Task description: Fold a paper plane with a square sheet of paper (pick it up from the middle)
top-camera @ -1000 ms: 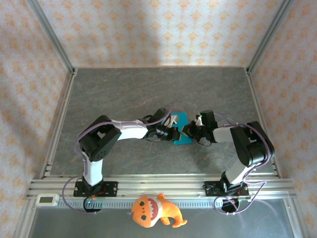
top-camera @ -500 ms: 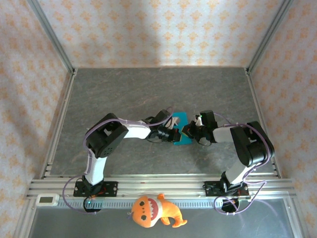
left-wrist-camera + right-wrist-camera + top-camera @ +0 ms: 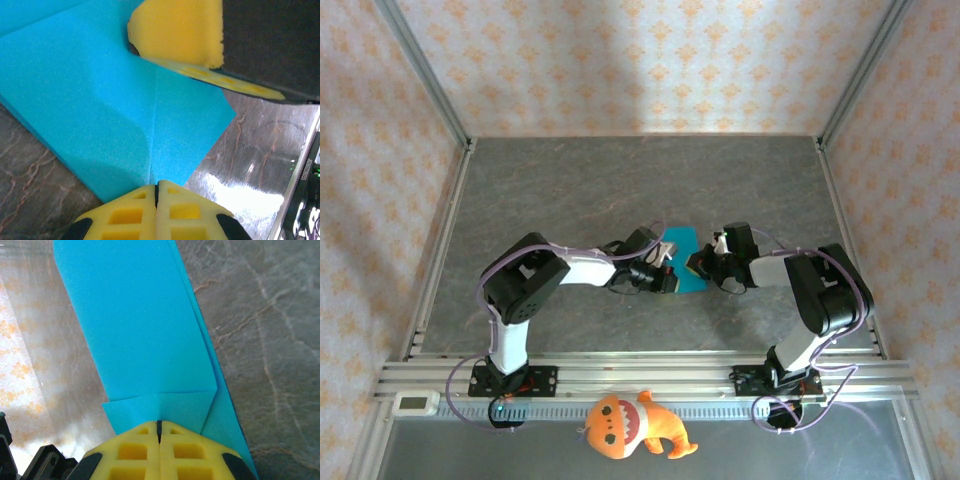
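The square sheet of paper (image 3: 684, 250) is bright cyan, partly folded, and lies flat on the grey table between the two arms. In the left wrist view the paper (image 3: 100, 100) shows a centre crease that runs down to my left gripper (image 3: 156, 187), which is shut with its tips at the paper's near corner. My left gripper (image 3: 663, 277) sits at the paper's left edge. My right gripper (image 3: 159, 426) is shut too, its tips resting on a folded flap of the paper (image 3: 145, 325). One yellow right finger (image 3: 175, 30) lies on the paper opposite my left gripper. My right gripper (image 3: 698, 265) is at the paper's right edge.
An orange plush toy (image 3: 630, 425) lies in front of the aluminium rail (image 3: 640, 372) that carries the arm bases. A small white device (image 3: 415, 403) sits at the rail's left end. Patterned walls close in the grey table (image 3: 570, 190) on three sides.
My left gripper has slid a little toward the near left along the paper, uncovering more of its far part. The right arm and the paper have stayed put.
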